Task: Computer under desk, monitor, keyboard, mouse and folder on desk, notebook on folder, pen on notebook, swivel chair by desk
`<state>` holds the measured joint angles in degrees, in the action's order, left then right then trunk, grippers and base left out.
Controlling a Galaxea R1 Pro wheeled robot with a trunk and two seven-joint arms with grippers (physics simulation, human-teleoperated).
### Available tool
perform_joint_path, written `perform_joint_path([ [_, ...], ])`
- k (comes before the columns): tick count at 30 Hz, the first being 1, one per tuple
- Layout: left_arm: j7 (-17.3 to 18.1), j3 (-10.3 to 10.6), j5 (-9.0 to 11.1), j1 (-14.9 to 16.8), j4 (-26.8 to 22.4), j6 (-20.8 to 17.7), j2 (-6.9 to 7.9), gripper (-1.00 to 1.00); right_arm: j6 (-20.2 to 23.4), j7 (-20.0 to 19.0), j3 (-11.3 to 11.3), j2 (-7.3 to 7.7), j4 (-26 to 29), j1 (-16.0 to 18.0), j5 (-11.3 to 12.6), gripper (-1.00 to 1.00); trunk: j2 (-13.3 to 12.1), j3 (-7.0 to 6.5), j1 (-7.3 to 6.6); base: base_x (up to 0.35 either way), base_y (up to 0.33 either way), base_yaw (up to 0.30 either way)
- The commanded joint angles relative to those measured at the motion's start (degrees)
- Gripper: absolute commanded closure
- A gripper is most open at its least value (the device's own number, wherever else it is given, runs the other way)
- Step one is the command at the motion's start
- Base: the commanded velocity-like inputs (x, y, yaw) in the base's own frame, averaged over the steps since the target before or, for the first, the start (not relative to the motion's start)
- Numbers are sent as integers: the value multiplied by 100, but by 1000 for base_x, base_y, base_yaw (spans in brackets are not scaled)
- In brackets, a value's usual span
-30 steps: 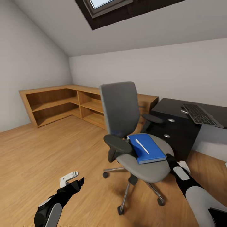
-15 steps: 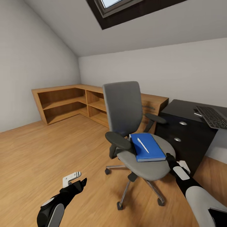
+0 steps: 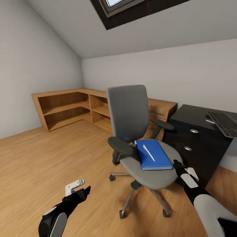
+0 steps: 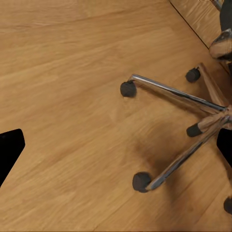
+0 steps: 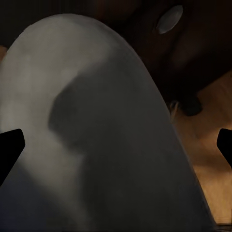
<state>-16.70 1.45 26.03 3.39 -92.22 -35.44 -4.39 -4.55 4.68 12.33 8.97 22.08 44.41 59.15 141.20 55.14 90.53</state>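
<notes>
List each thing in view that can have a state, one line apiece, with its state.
swivel chair: upright on the floor, beside the desk's drawer end.
folder: flat on the chair seat.
pen: lying on the folder.
keyboard: flat on the desk.
desk: drawers shut.
left gripper: open, empty, over the floor.
right gripper: at the seat's edge, jaws open.

The robot's left arm (image 3: 54, 215) is a glossy black shell with a light grey oval panel along its top, ending in a black wrist and a small white bracket-like gripper (image 3: 75, 186) with two dark holes. The right arm (image 3: 205, 205) has a thick pale grey forearm, a black wrist with a grey inset panel, and a white gripper piece (image 3: 191, 172). In the wrist views, the fingertips (image 4: 9, 152) are plain black wedges.
</notes>
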Motion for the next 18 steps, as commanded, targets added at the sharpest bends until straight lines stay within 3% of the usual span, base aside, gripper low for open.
perform_joint_path([
  [1, -53, 4, 60, 4, -7, -18, 0, -100, -20, 25, -11, -1, -245, -2, 88, -100, 0, 7, 3, 211, 0, 0],
  [12, -62, -6, 52, 4, -7, -24, 8, -100, -25, 25, -17, -1, -247, -2, 88, -100, 0, 7, 3, 29, 0, 7],
  [18, -62, -4, 52, 4, -7, -24, 9, -100, -29, 25, -18, -1, -246, -2, 82, -100, 0, 7, 3, 1, 0, 123],
])
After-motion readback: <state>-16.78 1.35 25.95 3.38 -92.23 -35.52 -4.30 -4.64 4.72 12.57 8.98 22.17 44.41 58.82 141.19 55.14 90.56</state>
